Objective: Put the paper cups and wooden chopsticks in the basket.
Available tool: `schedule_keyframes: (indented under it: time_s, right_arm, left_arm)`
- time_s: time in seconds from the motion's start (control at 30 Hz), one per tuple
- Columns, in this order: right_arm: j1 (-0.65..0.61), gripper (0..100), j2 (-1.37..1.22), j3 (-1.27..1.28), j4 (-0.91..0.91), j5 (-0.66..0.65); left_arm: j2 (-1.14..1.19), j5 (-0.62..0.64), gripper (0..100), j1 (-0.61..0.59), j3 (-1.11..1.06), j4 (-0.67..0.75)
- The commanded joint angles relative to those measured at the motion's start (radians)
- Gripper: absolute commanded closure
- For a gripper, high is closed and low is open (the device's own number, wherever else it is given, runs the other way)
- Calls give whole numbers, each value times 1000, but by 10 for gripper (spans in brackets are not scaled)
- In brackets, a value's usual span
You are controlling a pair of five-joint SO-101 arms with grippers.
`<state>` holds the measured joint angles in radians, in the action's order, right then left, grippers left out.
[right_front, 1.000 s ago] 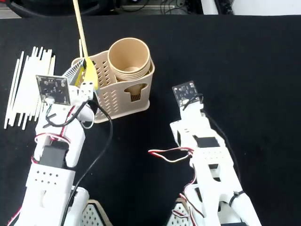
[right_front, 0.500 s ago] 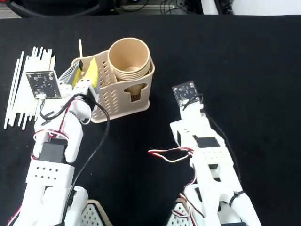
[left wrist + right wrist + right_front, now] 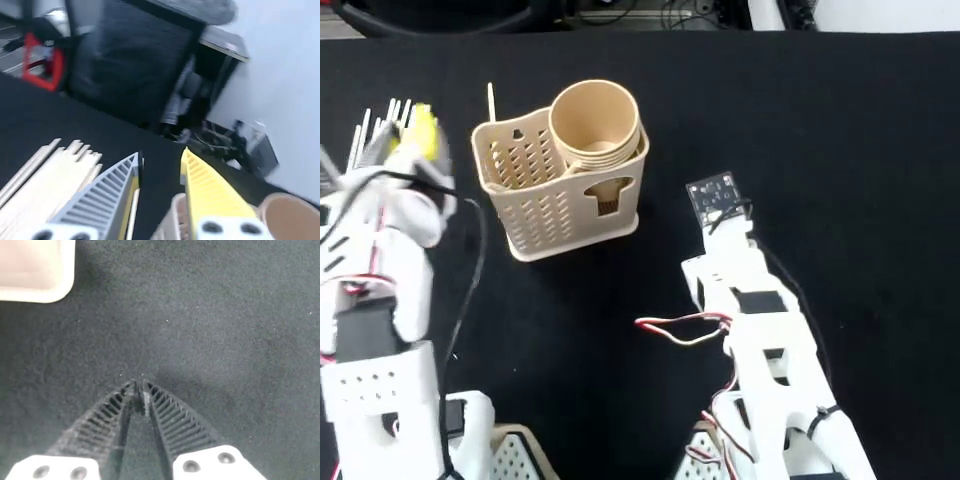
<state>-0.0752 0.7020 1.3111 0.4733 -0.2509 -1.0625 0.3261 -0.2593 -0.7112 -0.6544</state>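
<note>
The beige slotted basket (image 3: 560, 200) holds a stack of paper cups (image 3: 595, 120), and one wooden chopstick (image 3: 491, 100) stands up in its left compartment. Loose chopsticks (image 3: 378, 122) lie on the black cloth at the far left; they also appear in the left wrist view as chopsticks (image 3: 45, 175). My left gripper (image 3: 160, 154) hangs open above them with nothing between its fingers, and its yellow finger (image 3: 424, 135) is seen from above. My right gripper (image 3: 136, 390) rests shut and empty on the cloth, right of the basket (image 3: 35, 270).
The right arm (image 3: 740, 280) lies along the table to the right of the basket. Black cloth covers the table, with bare cloth on its far right. A cup rim (image 3: 292, 215) shows beside the yellow finger. Room clutter lies beyond the table's far edge.
My left gripper let go of a chopstick, which dropped into the basket, then swung left to above the loose chopsticks. The right arm has not moved.
</note>
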Motion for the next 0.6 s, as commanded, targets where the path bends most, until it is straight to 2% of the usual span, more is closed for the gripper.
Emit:
schedule_keyframes:
  time_s: [0.0,0.13,0.27,0.57]
  right_arm:
    - [-9,984,30,-10,-18,-3]
    - [-9,984,30,-10,-18,-3]
    - [-9,984,30,-8,-18,-3]
    - [-11,984,30,-8,-18,-3]
  left_arm:
    - [25,37,855,-65,133,-117]
    - [146,34,854,-68,153,-144]
    - [385,31,852,-68,239,-187]
    - [1016,29,851,-61,740,-397]
